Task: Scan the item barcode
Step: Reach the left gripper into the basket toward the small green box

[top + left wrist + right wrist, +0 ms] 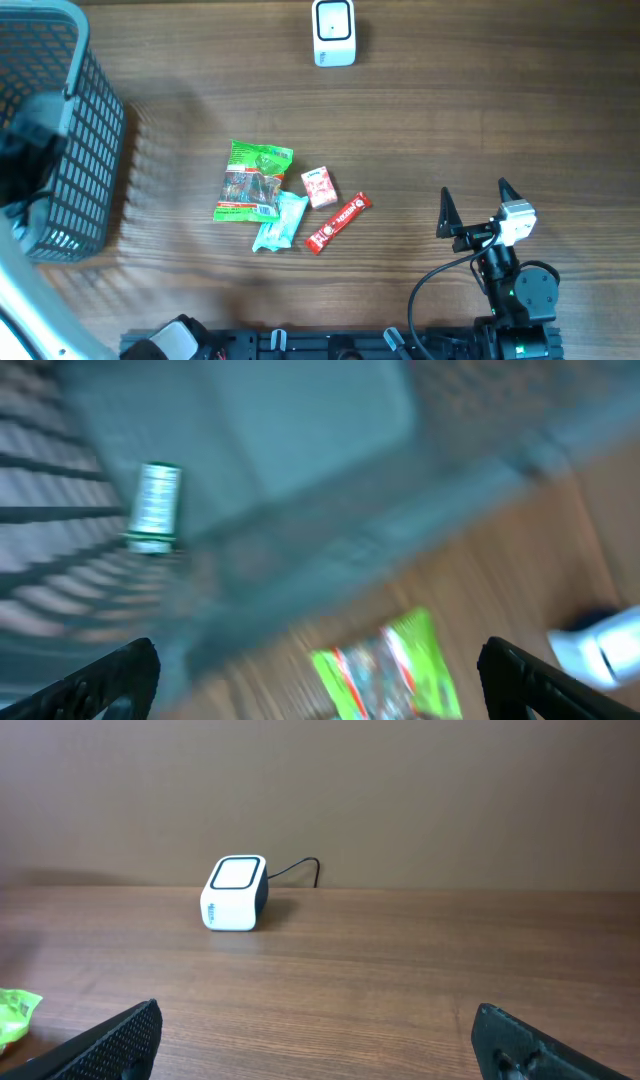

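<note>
Flat green snack packet (255,182) with dark printed middle

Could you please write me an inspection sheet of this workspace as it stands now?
Surface: wooden table, no spills seen.
Job's things: white barcode scanner at the far edge. Green packet, light blue packet, small red packet and red bar clustered mid-table. Mesh basket at the left; a green-and-white item seems to lie in it (blurred).
Clutter: nothing seen.
Claws: left claw open, empty, by the basket. Right claw open, empty, apart from the items.
Cables: scanner cable runs behind the scanner. Black cable loops beside the right arm.
Surroundings: plain brown wall.
</note>
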Available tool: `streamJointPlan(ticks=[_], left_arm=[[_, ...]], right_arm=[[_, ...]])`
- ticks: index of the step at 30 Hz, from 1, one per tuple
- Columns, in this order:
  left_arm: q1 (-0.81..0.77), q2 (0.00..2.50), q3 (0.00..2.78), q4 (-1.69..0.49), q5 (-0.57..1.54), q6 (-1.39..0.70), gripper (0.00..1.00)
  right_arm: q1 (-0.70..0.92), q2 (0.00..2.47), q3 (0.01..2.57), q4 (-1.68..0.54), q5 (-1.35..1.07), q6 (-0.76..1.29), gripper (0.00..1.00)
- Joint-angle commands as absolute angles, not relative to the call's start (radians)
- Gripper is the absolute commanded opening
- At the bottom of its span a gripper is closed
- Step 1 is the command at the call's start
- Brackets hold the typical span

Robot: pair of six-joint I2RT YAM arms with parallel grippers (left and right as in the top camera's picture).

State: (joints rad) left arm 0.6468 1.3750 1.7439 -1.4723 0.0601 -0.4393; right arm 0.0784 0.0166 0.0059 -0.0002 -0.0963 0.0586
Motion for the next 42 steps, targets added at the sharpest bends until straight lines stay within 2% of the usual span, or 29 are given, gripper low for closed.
streamJointPlan(ticks=[1, 5, 14, 20, 25, 40, 41, 42], left_arm=[[0.745, 1.388, 1.667, -1.436, -0.033, -0.45, 1.0], [0.812, 1.395, 1.531, -1.308, -0.027, -0.48, 1.0], [0.84, 1.515, 1.288, -1.1, -0.027, -0.48, 1.0], [0.84, 1.632, 1.282, -1.104, -0.028, -0.478, 1.0], [0.84, 1.638, 1.283, -1.091, -0.028, -0.476, 0.96], [0.84, 1.731, 1.275, -1.118, -0.084, -0.477, 0.96], [0.84, 1.742, 1.275, -1.118, -0.084, -0.477, 0.96], [0.84, 1.753, 1.275, -1.119, -0.084, -0.477, 0.87]], right_arm=[[0.075, 0.014, 0.005, 0.003, -0.086, 0.053, 1.0], [0.075, 0.014, 0.005, 0.003, -0.086, 0.053, 1.0], [0.075, 0.014, 0.005, 0.003, -0.086, 0.053, 1.0], [0.075, 0.014, 0.005, 0.003, -0.086, 0.054, 1.0], [0.075, 0.014, 0.005, 0.003, -0.086, 0.053, 1.0], [0.075, 0.014, 0.005, 0.003, -0.086, 0.053, 1.0], [0.075, 0.014, 0.005, 0.003, -0.086, 0.053, 1.0], [0.075, 0.014, 0.005, 0.003, -0.086, 0.054, 1.0]])
